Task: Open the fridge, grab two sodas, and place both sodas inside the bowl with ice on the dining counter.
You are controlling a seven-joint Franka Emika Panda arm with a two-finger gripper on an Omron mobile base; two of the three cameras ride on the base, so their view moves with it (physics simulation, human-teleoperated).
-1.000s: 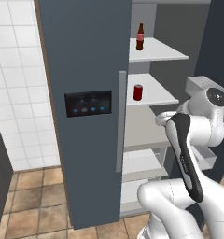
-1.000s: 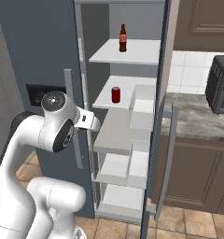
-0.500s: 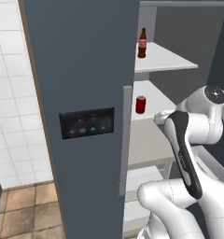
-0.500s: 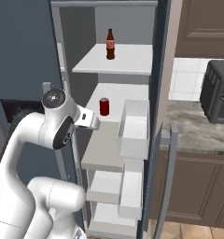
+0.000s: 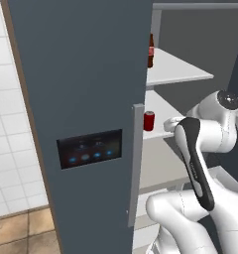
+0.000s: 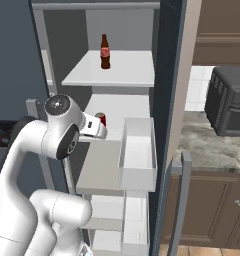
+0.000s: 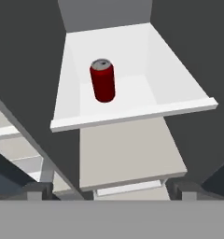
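The slate-blue fridge [image 5: 81, 89] stands with its left door shut and its right door [image 6: 170, 90] swung open, showing white shelves. A red soda can [image 7: 103, 80] stands upright on the middle shelf [image 7: 132, 98], also seen as the soda can [image 5: 148, 120] and the soda can [image 6: 100, 118]. My gripper [image 7: 112, 190] is open and empty. It hovers short of the shelf's front edge, pointing at the can from a little above. The bowl and the dining counter are out of view.
A dark brown bottle [image 6: 105, 51] stands on the upper shelf. A white door bin [image 6: 138, 152] juts from the open door beside my hand. The shut door's grey handle [image 5: 136, 163] is close on the left. A black oven [image 6: 229, 102] sits on a stone counter [image 6: 207, 145].
The base has driven closer to the fridge, so the shelves and the can loom larger in both base views. The gripper has stayed open.
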